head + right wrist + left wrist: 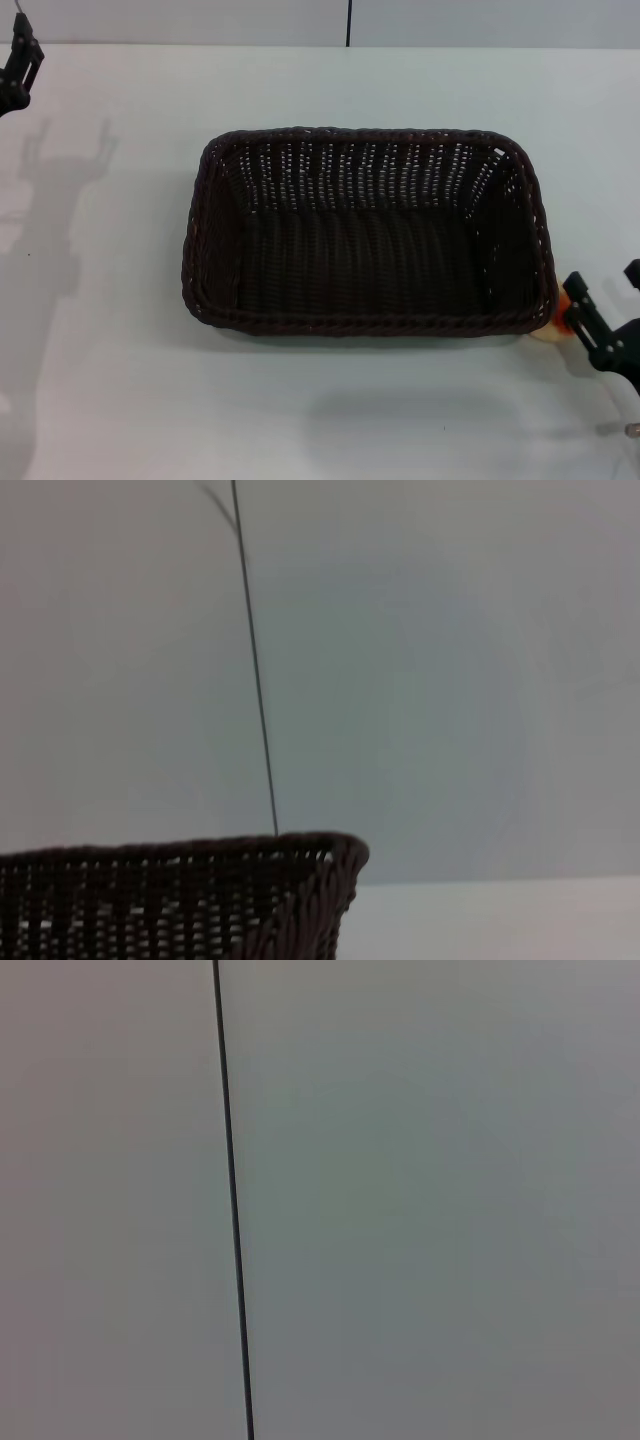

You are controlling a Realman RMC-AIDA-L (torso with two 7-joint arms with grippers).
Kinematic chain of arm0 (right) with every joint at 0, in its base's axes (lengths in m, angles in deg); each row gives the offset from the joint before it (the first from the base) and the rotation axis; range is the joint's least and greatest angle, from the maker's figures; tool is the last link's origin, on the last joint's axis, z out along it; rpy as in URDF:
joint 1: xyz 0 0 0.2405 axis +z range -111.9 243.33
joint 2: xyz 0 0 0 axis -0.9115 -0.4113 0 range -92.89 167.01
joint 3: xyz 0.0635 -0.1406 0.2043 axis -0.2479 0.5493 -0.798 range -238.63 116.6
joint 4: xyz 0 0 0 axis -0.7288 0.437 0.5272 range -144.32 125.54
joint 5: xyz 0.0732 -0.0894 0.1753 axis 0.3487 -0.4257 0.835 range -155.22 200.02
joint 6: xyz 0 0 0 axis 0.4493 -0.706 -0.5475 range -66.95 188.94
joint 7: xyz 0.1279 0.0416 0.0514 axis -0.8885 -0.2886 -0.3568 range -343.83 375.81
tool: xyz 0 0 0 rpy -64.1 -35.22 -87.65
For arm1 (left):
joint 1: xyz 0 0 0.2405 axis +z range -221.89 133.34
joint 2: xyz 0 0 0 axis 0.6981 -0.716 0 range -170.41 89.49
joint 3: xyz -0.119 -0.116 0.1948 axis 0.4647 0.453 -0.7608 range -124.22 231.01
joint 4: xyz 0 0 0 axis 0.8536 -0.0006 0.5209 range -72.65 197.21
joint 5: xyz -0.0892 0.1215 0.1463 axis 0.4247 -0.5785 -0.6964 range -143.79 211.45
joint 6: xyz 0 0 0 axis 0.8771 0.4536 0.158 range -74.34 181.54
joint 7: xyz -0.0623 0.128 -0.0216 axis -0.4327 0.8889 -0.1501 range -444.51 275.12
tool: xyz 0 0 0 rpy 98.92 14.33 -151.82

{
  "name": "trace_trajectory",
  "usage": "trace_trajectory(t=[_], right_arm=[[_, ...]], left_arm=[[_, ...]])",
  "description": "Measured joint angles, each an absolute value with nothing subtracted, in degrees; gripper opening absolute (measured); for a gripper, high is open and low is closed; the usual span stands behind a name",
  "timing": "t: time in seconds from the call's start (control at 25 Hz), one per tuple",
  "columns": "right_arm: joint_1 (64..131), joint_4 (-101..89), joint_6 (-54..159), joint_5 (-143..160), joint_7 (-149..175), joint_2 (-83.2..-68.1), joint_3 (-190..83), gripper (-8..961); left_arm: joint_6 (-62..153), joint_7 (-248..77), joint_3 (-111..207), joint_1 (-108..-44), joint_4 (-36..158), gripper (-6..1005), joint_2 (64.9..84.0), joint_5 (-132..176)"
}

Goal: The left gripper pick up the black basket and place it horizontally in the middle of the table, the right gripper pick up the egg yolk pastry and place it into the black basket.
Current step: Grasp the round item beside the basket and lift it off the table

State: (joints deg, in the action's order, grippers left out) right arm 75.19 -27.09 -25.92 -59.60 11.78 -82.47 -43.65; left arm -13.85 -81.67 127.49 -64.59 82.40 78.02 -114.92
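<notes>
The black basket (365, 232) lies lengthwise across the middle of the white table (120, 400), empty. Its rim also shows in the right wrist view (180, 895). The egg yolk pastry (556, 318), cream with an orange patch, sits on the table just outside the basket's front right corner. My right gripper (607, 292) is open at the right edge, low over the table, with its nearer finger (583, 310) right beside the pastry, which it partly hides. My left gripper (18, 65) is parked at the far left corner, well away from the basket.
A grey wall with a dark vertical seam (349, 22) runs behind the table; it fills the left wrist view (232, 1200). Bare tabletop lies left of and in front of the basket.
</notes>
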Motion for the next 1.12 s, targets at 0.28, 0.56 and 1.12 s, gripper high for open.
trace_trajectory(t=[0.28, 0.56, 1.12], right_arm=[[76.7, -27.3, -23.1, -59.6, 11.6, -82.47, -43.1, 678], [77.5, -28.2, -20.8, -59.7, 11.7, -82.44, -43.1, 580], [76.3, -28.8, -23.2, -59.3, 15.4, -82.49, -43.9, 85]], left_arm=[[-14.0, -81.8, 127.5, -64.7, 82.6, 827, 78.0, -115.0], [-14.1, -81.9, 127.4, -64.7, 82.9, 827, 77.93, -115.0], [-15.0, -82.1, 127.4, -64.2, 82.9, 827, 77.86, -115.0]])
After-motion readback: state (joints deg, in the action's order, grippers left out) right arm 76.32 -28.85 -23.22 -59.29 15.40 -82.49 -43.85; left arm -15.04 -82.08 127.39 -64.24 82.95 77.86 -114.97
